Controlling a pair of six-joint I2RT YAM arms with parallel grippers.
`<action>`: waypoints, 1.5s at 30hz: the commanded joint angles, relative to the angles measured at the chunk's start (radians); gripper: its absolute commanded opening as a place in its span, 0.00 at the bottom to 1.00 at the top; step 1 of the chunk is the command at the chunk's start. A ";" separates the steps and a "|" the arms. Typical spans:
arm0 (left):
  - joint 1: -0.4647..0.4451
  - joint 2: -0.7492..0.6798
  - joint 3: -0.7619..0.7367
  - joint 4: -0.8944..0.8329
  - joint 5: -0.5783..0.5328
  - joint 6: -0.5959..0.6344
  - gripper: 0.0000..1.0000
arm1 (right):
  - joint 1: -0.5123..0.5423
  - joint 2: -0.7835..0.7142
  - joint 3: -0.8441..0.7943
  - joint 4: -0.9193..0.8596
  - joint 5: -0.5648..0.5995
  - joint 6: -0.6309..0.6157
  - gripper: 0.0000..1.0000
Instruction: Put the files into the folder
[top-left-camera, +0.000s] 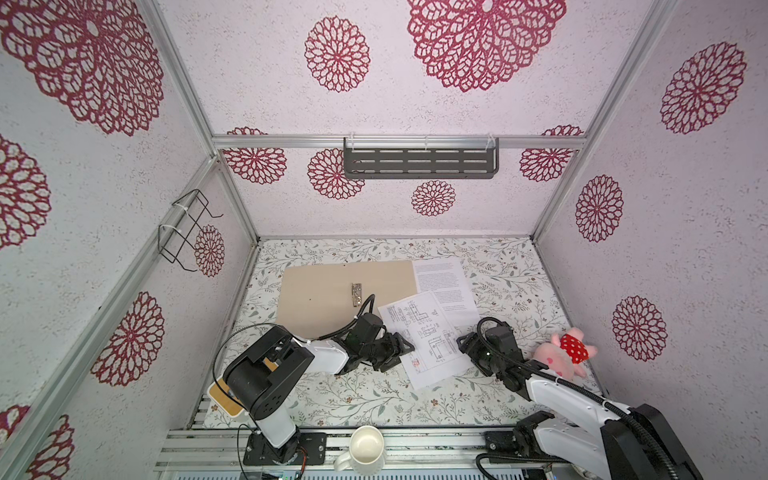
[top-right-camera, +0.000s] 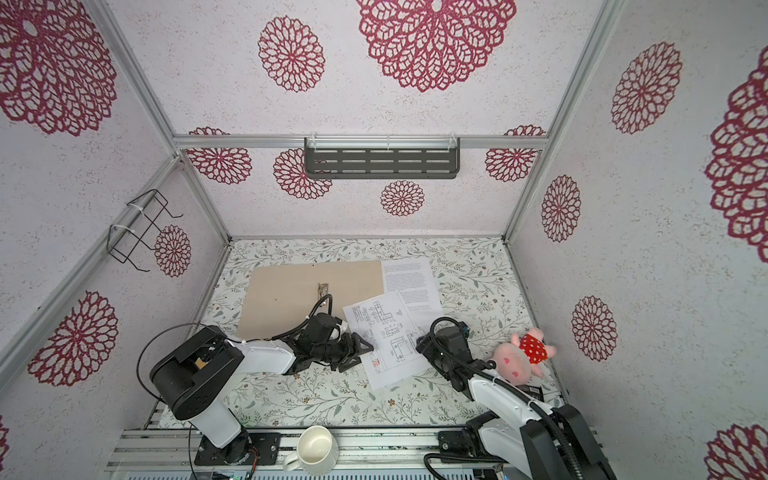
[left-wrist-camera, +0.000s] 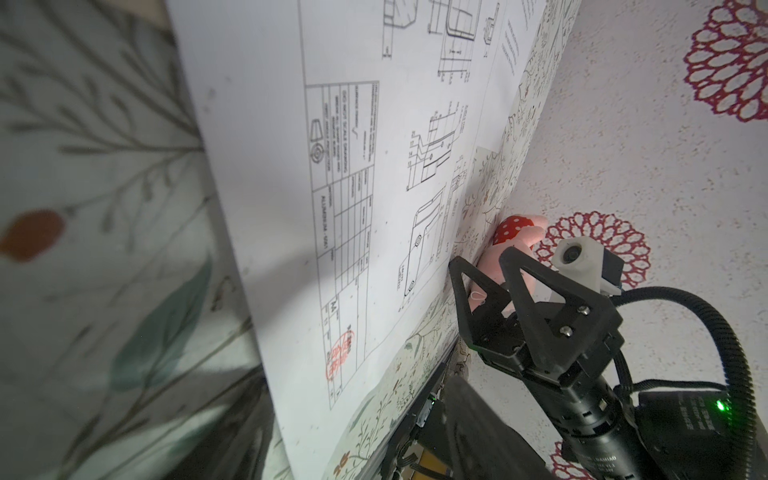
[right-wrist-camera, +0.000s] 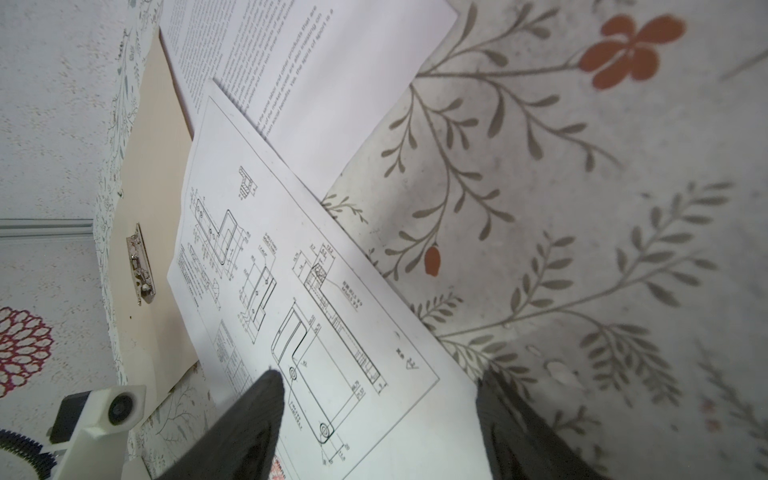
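The folder (top-left-camera: 324, 291) lies open and flat at the back left of the table, its metal clip (top-left-camera: 356, 294) showing. A text sheet (top-left-camera: 444, 278) lies beside its right edge, and the drawing sheet (top-left-camera: 428, 345) lies askew over that sheet's near corner. My left gripper (top-left-camera: 401, 353) is low at the drawing's left edge, jaws apart; in the left wrist view that edge (left-wrist-camera: 266, 291) runs between two blurred fingers. My right gripper (top-left-camera: 463, 343) stands open at the drawing's right edge; in the right wrist view the sheet (right-wrist-camera: 332, 291) lies between its fingers (right-wrist-camera: 266, 411).
A pink plush pig (top-left-camera: 561, 353) lies right of the right arm. A white mug (top-left-camera: 365, 449) stands on the front rail. A bamboo-topped box (top-left-camera: 224, 401) sits under the left arm. A slotted shelf (top-left-camera: 419, 162) and a wire rack (top-left-camera: 187, 228) hang on the walls.
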 joint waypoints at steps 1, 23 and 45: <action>-0.004 -0.011 -0.017 0.046 -0.026 -0.019 0.69 | 0.011 0.018 -0.041 -0.120 -0.024 0.029 0.77; -0.014 -0.016 -0.062 0.247 -0.040 -0.067 0.65 | 0.013 -0.007 -0.057 -0.114 -0.028 0.047 0.75; -0.015 0.029 -0.016 0.211 -0.039 -0.052 0.25 | 0.015 -0.005 -0.017 -0.135 -0.027 -0.008 0.75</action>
